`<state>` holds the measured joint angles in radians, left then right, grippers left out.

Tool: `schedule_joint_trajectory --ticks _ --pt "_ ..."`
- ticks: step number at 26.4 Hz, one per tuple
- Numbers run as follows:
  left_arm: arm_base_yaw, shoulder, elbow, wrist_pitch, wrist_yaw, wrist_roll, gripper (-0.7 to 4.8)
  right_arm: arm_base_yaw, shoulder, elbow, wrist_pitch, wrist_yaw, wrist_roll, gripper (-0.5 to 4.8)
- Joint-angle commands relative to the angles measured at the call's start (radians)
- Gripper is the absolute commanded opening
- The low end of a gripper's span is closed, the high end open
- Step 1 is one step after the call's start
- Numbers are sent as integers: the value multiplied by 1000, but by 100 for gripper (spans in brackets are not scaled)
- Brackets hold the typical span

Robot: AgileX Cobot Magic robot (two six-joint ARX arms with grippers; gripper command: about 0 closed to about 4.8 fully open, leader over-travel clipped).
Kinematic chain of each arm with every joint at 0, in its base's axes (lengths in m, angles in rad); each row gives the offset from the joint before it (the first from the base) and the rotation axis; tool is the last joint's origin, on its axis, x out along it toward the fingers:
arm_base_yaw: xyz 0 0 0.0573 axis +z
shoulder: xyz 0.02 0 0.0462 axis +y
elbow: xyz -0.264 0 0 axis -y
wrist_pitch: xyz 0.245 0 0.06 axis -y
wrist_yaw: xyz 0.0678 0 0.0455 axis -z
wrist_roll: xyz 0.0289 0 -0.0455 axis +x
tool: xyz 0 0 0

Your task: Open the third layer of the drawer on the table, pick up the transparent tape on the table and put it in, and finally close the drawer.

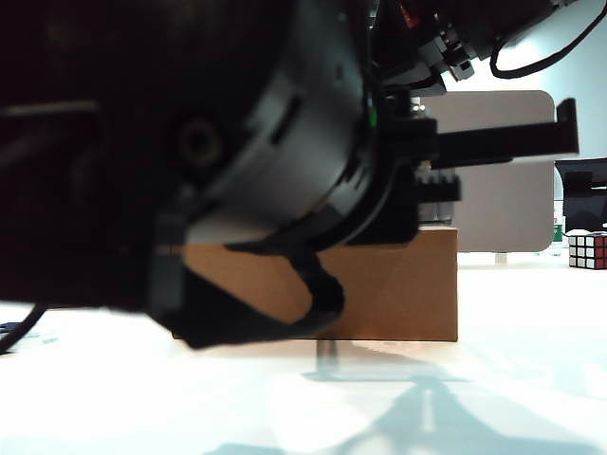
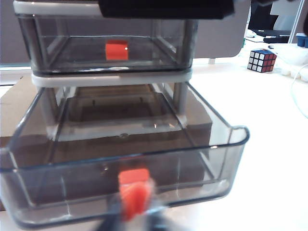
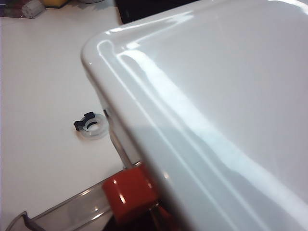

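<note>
The drawer (image 2: 110, 79), a white-framed cabinet, stands close in the left wrist view. Its third layer (image 2: 211, 163) is pulled far out and nothing shows inside it. My left gripper (image 2: 134, 212) sits blurred at that layer's red-orange handle (image 2: 133, 185), a dark finger on each side, slightly open around it. The transparent tape (image 3: 94, 126) lies flat on the table (image 3: 38, 72) beside the cabinet in the right wrist view. My right gripper hangs just above the cabinet's white top (image 3: 231, 96). Its fingers do not show. Another red handle (image 3: 129, 192) is right below.
A dark arm (image 1: 142, 161) fills most of the exterior view and hides the cabinet. Black gripper fingers (image 1: 503, 142) stick out to its right. A cardboard box (image 1: 398, 284) stands behind, with a Rubik's cube (image 1: 587, 250) farther right and a grey panel (image 1: 507, 209) at the back.
</note>
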<state>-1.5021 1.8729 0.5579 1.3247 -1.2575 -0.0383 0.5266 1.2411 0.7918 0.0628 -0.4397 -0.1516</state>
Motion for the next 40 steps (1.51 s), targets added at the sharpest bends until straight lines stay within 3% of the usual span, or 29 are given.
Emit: schedule_joint_trajectory --ticks 1,5,11,12,13,15,21,25,31,37,39,40 --pt "-48 -15 -15 57 -50 5 186 0 -2 5 13 3 -5 -5" --pt "-158 -69 -45 88 -158 63 190 0 -2 5 -1 0 -5 -5" --pt "-290 -291 -125 106 -332 317 187 3 -10 5 -40 -15 -5 -5" --pt "-281 -408 -171 106 -338 395 183 3 -10 5 -43 -14 -5 -5" --pt "-264 -483 -202 106 -332 422 178 3 -11 5 -43 -16 -5 -5" --pt "-245 -587 -249 106 -321 440 178 7 -17 5 -50 -39 -5 -5" --pt "-88 -925 -379 74 -152 548 178 14 -23 5 -77 -60 0 -5" --pt "55 -1132 -420 -2 -97 633 119 26 -23 4 -90 -56 0 -5" --pt "195 -1316 -423 -240 10 605 79 46 -24 4 -93 -59 6 -5" --pt "304 -1395 -422 -521 211 254 0 53 -26 5 -92 -61 24 -5" --pt "368 -1394 -422 -647 332 142 -6 61 -26 5 -92 -61 25 -5" --pt "460 -1392 -422 -772 505 62 -6 63 -26 5 -93 -61 25 -5"
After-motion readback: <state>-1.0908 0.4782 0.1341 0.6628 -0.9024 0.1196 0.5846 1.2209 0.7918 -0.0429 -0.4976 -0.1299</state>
